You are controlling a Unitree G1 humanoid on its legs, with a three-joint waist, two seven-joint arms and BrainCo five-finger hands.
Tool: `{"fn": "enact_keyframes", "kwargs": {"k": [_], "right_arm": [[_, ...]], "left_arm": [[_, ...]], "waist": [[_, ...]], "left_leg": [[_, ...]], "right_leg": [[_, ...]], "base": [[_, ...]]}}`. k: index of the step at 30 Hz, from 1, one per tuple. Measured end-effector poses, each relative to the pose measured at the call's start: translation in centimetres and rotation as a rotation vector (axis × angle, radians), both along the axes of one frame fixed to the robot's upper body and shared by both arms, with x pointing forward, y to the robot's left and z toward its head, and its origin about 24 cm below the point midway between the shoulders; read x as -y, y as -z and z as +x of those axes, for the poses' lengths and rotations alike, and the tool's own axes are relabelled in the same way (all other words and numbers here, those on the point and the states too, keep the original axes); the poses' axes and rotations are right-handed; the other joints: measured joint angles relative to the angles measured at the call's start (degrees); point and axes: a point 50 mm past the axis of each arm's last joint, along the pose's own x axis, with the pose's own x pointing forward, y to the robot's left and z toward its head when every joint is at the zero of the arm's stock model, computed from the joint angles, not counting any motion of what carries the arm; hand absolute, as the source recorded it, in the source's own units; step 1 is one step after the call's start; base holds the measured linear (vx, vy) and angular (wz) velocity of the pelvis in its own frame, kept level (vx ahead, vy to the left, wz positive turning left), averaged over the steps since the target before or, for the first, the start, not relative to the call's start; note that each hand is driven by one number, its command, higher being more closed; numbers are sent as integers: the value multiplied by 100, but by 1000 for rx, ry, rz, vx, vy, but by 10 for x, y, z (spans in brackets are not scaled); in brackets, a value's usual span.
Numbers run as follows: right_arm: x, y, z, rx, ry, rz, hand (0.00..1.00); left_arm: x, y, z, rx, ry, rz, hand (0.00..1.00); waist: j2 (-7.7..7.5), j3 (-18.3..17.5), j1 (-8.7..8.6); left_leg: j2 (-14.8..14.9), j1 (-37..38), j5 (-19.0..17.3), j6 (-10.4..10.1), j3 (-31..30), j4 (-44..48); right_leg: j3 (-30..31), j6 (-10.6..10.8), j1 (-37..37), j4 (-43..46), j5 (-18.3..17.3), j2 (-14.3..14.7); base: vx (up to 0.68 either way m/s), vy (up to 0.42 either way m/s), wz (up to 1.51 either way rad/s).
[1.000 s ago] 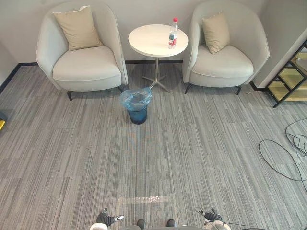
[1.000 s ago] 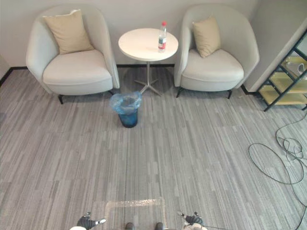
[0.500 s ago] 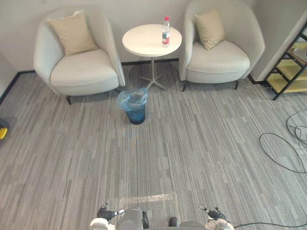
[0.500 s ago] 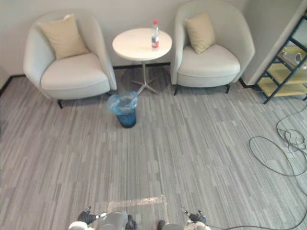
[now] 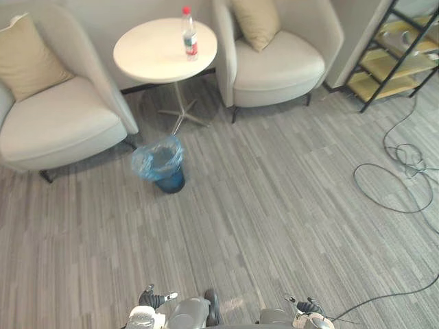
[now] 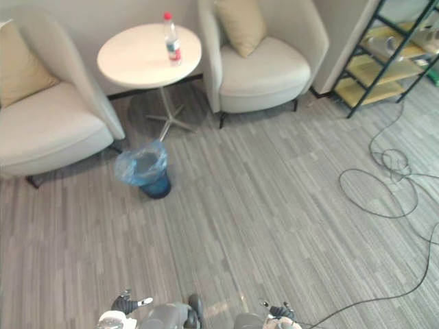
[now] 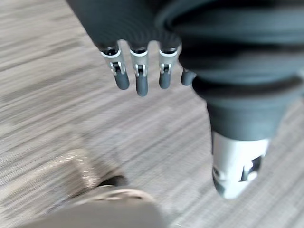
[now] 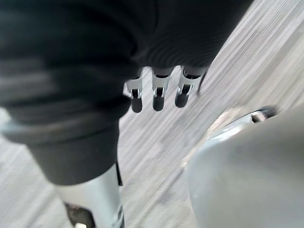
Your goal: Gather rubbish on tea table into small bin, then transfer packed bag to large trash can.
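A plastic bottle [image 5: 188, 32] with a red cap is seen standing upright on the tea table [image 5: 154, 58], near the table edge that faces the right armchair [image 5: 278, 65]. The small bin [image 5: 169, 181], lined with a blue bag [image 5: 146, 157], is set on the carpet [image 5: 274, 205] just in front of the table's foot, apart from it.

Against the picture half a second ago, the whole scene is shifted and turned in the head views, so the camera has been moved. Bottle and bin are kept in the same places relative to the table.

The left armchair [image 5: 55, 127] is placed at the table's other side. A shelf [image 5: 394, 51] with a black frame is seen beyond the right armchair.

The left hand [image 7: 137, 71] and the right hand [image 8: 161, 90] are held low, well away from the table on its near side. In each wrist view the fingers are shown hanging straight and slightly apart above the carpet, with nothing held or touched.
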Motion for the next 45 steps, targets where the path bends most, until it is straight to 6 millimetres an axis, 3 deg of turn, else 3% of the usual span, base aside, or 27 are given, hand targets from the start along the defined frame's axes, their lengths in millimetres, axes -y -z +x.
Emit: {"fn": "enact_keyframes", "kwargs": {"k": [2, 4, 5, 6, 7, 8, 12, 14, 16, 19, 22, 23, 24, 26, 29, 30, 31, 33, 34, 35, 36, 37, 38, 40, 42, 44, 45], "right_arm": [[1, -2, 5, 11, -28, -18, 0], [0, -4, 11, 27, -50, -24, 0], [0, -6, 15, 43, -59, -28, 0], [0, -6, 14, 42, -61, -31, 0], [0, -3, 6, 19, -61, -28, 0], [8, -7, 12, 37, -56, -45, 0], [16, -8, 14, 34, -48, -62, 0], [16, -5, 6, 15, -19, -53, 0], [15, -3, 0, 0, -19, -52, 0], [6, -2, 2, 6, -27, -30, 0], [4, -1, 1, 2, -21, -22, 0], [3, -2, 4, 8, -24, -21, 0], [4, -2, 2, 3, -24, -23, 0], [0, 0, 0, -8, -25, -13, 0], [-8, -1, 9, 12, -39, 8, 0], [-3, 1, 2, -10, -47, -7, 0], [-3, 0, 2, -10, -55, -11, 0], [-4, -1, 7, 0, -102, -16, 0], [-8, 0, 6, -6, -121, -10, 0], [-7, 0, 5, -7, -124, -13, 0], [-5, -1, 5, 0, -118, -15, 0], [-4, -1, 5, 1, -119, -17, 0], [-3, -1, 5, 0, -125, -19, 0], [-3, -2, 9, 13, -131, -20, 0], [-3, -4, 12, 24, -134, -23, 0], [-4, -3, 12, 23, -135, -21, 0], [-7, 0, 5, 3, -131, -9, 0]], "left_arm": [[4, 0, 2, 5, 6, -10, 0], [7, 0, 5, 12, 7, -16, 0], [9, 0, 6, 14, 6, -24, 0], [13, 0, 7, 17, 7, -33, 0], [12, 0, 7, 16, 6, -32, 0], [27, 2, 10, 16, -3, -70, 0], [45, 2, 17, 34, 8, -117, 0], [45, 2, 17, 33, -12, -123, 0], [43, -2, 23, 73, -69, -140, 0], [40, -6, 29, 116, -108, -145, 0], [37, -7, 30, 121, -97, -137, 0], [39, -7, 31, 121, -70, -133, 0], [39, -7, 30, 119, -63, -132, 0], [36, -9, 33, 132, -50, -121, 0], [26, -12, 40, 148, -54, -110, 0], [29, -9, 34, 130, -60, -120, 0], [30, -8, 33, 127, -66, -127, 0], [30, -6, 28, 104, -67, -128, 0], [29, -3, 24, 79, -58, -122, 0], [29, -3, 22, 69, -52, -119, 0], [28, -1, 19, 42, -17, -105, 0], [28, 0, 18, 38, -10, -103, 0], [27, 1, 16, 27, 7, -94, 0], [27, 1, 15, 25, 13, -91, 0], [27, 1, 15, 23, 17, -89, 0], [27, 1, 12, 20, 16, -88, 0], [23, 2, 10, 16, 16, -79, 0]], "waist": [[96, 53, -58], [89, 42, -100], [53, 29, -146], [-4, 12, -176], [-235, -54, -208], [70, 50, -168], [228, 75, -232], [246, 94, -272], [317, 130, -216], [316, 207, -72], [294, 224, -29], [297, 225, -15], [304, 235, 58], [134, 171, 243], [-33, 191, 200], [6, 87, 206], [3, 77, 206], [-20, 43, 218], [-39, 40, 166], [-51, 38, 141], [-70, 37, 43], [-61, 42, 19], [1, 58, -58], [70, 70, -85], [102, 87, -94], [47, 56, -113], [-224, -17, -126]], "left_leg": [[169, 439, 0, 0, -31, -148], [327, 619, 0, -1, -111, -83], [378, 744, -12, -22, -181, -85], [370, 848, -70, -121, -238, -66], [230, 937, -306, -482, -372, 72], [460, 978, -489, -604, -501, 214], [649, 736, -331, -601, -1172, 228], [816, 567, -297, -661, -1352, 965], [1187, -478, 292, -1023, -1398, 3295], [1535, -1484, -115, -885, -839, 4456], [1191, -1778, -249, -786, -385, 3271], [915, -1792, -97, -685, -149, 2058], [695, -1747, 576, -472, 53, 983], [534, -1507, 915, -300, 353, 510], [626, -2059, 493, 113, 525, 1658], [557, -1804, 334, 52, 458, 1150], [528, -1715, 213, 58, 485, 1090], [307, -1250, 127, 64, 657, 663], [90, -774, 102, 43, 608, 342], [27, -642, 97, 50, 563, 271], [-104, -226, 91, 57, 382, 75], [-116, -123, 91, 57, 301, 25], [-87, 145, 91, 56, 48, -112], [88, 367, 91, 56, -237, -144], [276, 514, 85, 45, -417, -140], [378, 678, -7, -124, -559, -133], [263, 753, -225, -462, -664, -109]], "right_leg": [[-592, -470, -241, -139, -229, -24], [-932, -647, -627, -770, -253, 66], [-960, -777, -906, -1534, -5, 218], [-818, -847, -971, -2431, 567, 356], [-561, -1221, -979, -3412, 1911, 352], [-594, -1288, -989, -3043, 1744, 489], [-726, -1195, -863, -2842, 1117, 569], [-1017, -1139, -420, -2933, 792, 609], [-1372, -1071, 251, -3411, 638, 782], [-1501, -1110, 996, -4038, 607, 1013], [-1520, -988, 1403, -4377, 613, 941], [-1524, -889, 1508, -4468, 582, 891], [-1450, -783, 1627, -4560, 539, 897], [-1112, -711, 1802, -4806, 663, 844], [-607, -630, 2037, -5308, 1037, 826], [-441, -438, 2093, -5131, 866, 820], [-390, -433, 2053, -4971, 781, 788], [-159, -110, 1439, -3320, 502, 429], [-92, 297, 840, -1660, 607, 68], [-126, 313, 747, -1335, 609, -16], [-342, 108, 563, -519, 417, -242], [-457, 38, 528, -395, 339, -284], [-855, -217, 395, -339, 121, -341], [-1235, -474, 122, -881, -92, -271], [-1121, -508, -108, -1684, -39, -59], [-745, -564, -213, -2819, 574, 193], [-335, -709, -245, -3604, 1617, 206]], "base": [[437, -101, -2], [406, -170, 8], [431, -211, 20], [558, -273, 41], [494, -237, 23], [520, -239, 22], [293, -193, 34], [265, -217, 87], [195, -153, 68], [240, -100, 23], [224, -31, 4], [329, 78, -16], [285, 73, -25], [406, 78, -39], [408, 143, -10], [399, 243, -20], [382, 200, -26], [416, 214, -21], [425, 198, -3], [469, 144, 43], [264, 49, 56], [401, 23, 87], [293, -17, 62], [387, -84, 82], [387, -206, 83], [399, -283, 72], [299, -245, 44]]}}
